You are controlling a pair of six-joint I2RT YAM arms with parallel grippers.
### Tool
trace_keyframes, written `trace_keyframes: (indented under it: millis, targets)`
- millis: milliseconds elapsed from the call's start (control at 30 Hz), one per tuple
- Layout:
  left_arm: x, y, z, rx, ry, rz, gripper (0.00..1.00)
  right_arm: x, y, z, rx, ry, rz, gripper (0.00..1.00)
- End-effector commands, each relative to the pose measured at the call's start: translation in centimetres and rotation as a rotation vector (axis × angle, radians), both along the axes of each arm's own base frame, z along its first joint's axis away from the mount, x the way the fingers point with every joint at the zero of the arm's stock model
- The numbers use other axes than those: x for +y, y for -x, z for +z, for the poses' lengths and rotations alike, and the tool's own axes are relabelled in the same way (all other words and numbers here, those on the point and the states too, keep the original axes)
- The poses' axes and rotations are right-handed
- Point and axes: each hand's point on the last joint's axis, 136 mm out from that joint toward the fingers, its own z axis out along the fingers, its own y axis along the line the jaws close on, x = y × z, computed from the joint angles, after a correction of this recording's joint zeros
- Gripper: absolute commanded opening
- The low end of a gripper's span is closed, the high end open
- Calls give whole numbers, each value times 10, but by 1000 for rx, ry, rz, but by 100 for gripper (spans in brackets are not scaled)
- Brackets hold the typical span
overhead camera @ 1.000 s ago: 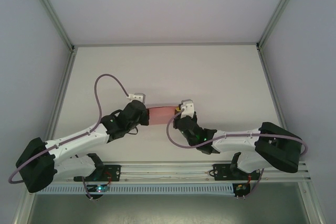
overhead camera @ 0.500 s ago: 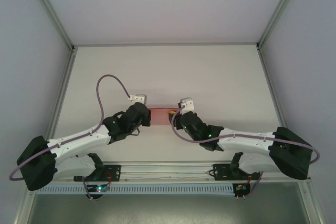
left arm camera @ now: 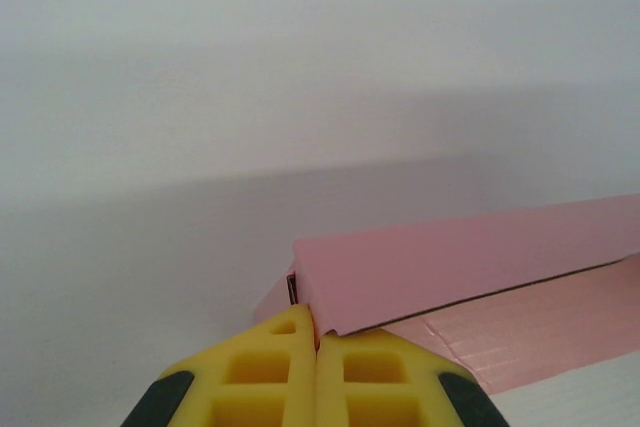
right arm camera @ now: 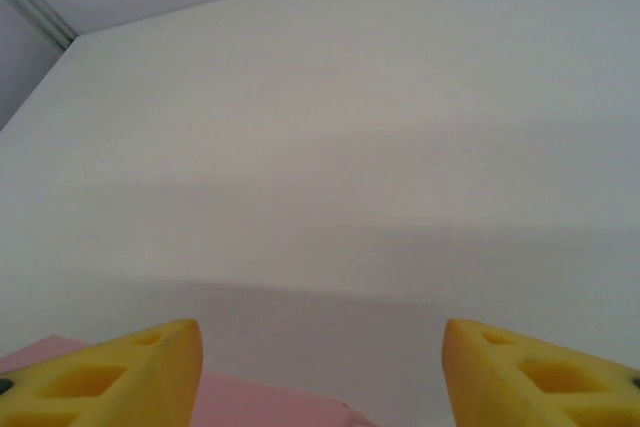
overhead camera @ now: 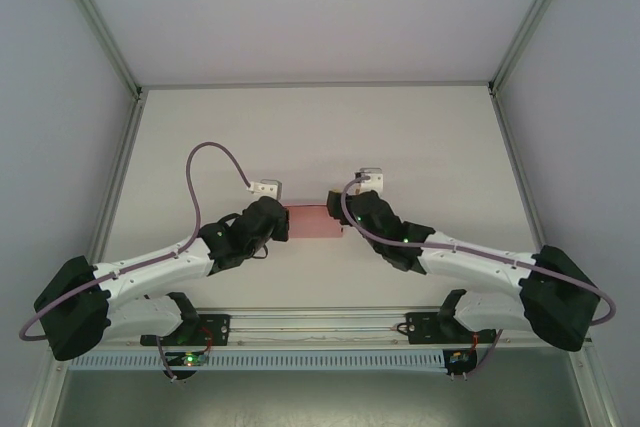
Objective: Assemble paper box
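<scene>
Mid-table between the wrists, with the paper box (overhead camera: pixel 308 220) pinched at its left end in the closed left gripper (left arm camera: pixel 317 335) and the right gripper (right arm camera: pixel 320 357) gaping at its right end, best to lower squarely, straddle one flap only, and fold along the crease.

This looks like a robotics lab test cell, not a home or shop. A bare white table (overhead camera: pixel 420 127) is boxed in by plain pale panels (overhead camera: pixel 300 7) at 9, 12 and 3 o'clock, joined by aluminium profile struts (overhead camera: pixel 95 19) that run in from 10 and 2 o'clock. At 6 o'clock a metal rail (overhead camera: pixel 320 319) carries two bolted white-and-black robot arms (overhead camera: pixel 150 272), with a slotted cable duct (overhead camera: pixel 320 359) below and purple cables (overhead camera: pixel 189 169) looping off them
</scene>
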Motion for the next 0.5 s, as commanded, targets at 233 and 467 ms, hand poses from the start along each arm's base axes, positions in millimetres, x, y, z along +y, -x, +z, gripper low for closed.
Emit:
trace_keyframes:
  millis: [233, 467]
  targets:
    - [21, 36, -52, 158, -169, -70, 0, -30, 28, -80, 305, 22, -119, 45]
    - [16, 38, -50, 166, -150, -87, 6, -29, 44, -117, 373, 33, -103, 38]
